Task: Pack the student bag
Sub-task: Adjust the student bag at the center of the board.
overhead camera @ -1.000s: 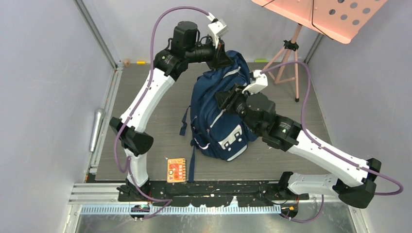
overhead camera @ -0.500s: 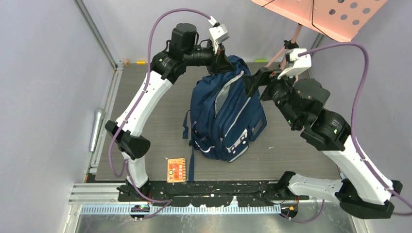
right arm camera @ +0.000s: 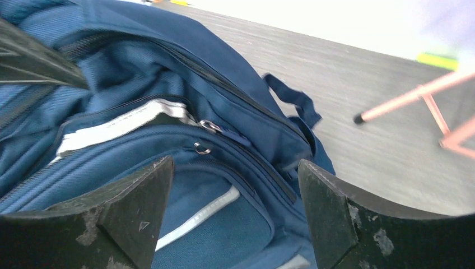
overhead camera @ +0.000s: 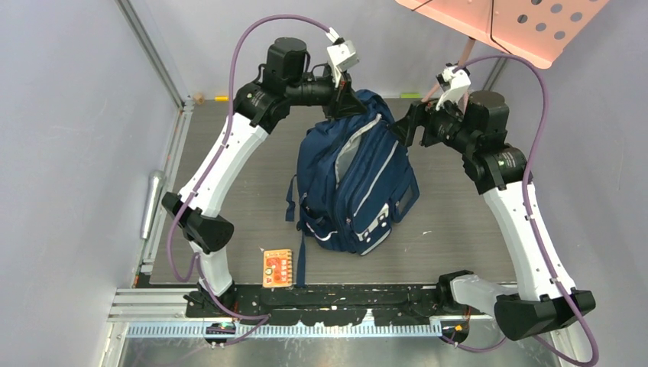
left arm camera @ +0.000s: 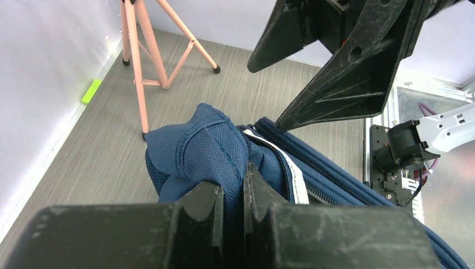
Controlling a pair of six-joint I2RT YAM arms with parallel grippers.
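The student bag [overhead camera: 355, 187] stands upright in the middle of the grey mat, navy blue with pale stripes and a partly open top zip. My left gripper [overhead camera: 345, 98] is shut on a fold of fabric at the bag's top rear; in the left wrist view the navy cloth [left arm camera: 210, 151] is pinched between the jaws of the left gripper [left arm camera: 234, 190]. My right gripper [overhead camera: 403, 126] hovers open just off the bag's top right edge, holding nothing. Below the right gripper [right arm camera: 235, 185] in its wrist view lie the bag's front pocket [right arm camera: 224, 224] and zip pulls [right arm camera: 208, 126].
A small orange card [overhead camera: 277, 267] lies on the mat near the front edge, left of the bag's strap. A pink music stand's legs [overhead camera: 451, 99] stand at the back right, its desk [overhead camera: 504, 23] overhanging. Grey walls close in on both sides.
My right gripper has opened, moved off the bag's front and swung back and right to the bag's top edge. The bag now sits more upright. The left gripper keeps its hold.
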